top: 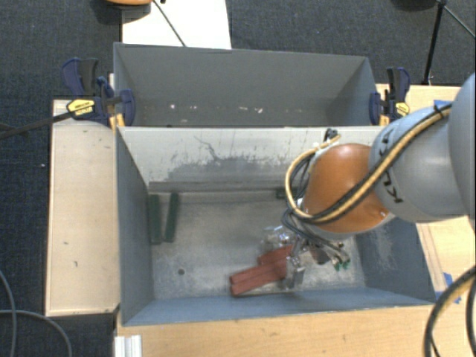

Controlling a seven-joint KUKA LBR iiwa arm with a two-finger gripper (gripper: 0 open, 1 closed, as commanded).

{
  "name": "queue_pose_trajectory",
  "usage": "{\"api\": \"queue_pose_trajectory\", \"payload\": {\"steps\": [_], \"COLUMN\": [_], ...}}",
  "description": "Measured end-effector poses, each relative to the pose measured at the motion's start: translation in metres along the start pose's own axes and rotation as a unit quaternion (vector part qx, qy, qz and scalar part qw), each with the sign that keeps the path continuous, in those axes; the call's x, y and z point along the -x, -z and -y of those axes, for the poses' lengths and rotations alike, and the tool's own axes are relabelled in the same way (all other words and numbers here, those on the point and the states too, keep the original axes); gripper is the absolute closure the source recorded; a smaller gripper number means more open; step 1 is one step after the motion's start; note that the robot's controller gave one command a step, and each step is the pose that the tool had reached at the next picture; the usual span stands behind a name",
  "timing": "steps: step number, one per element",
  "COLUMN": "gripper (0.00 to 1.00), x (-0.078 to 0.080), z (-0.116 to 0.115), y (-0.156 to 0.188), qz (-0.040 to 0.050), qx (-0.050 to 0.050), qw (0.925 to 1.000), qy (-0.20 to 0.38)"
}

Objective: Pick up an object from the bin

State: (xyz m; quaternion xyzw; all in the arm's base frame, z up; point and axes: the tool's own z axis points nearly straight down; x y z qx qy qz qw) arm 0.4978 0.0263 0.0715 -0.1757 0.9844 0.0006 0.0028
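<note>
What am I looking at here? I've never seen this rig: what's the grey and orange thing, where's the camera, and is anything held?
There is one camera, looking down into a grey metal bin from above and a little to one side. The big grey shape coming in from the right is a robot arm, and the orange ball is a cover on its wrist. Its jaws hang below that cover, low near the bin's front wall, right at a red-brown flat piece lying on the floor. I cannot tell whether that piece is held. Two dark green strips lie on the floor at the left.
</note>
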Motion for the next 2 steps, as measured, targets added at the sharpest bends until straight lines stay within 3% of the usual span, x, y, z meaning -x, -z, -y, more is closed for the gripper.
{"api": "queue_pose_trajectory", "payload": {"steps": [1,2], "gripper": [1.0,1.0], "x": [0.0,-0.007], "z": [0.0,-0.02], "y": [0.0,0.18], "qz": [0.0,0.0002], "qx": [0.0,-0.001], "qw": [1.0,0.9999], "qy": [0.001,-0.013]}}
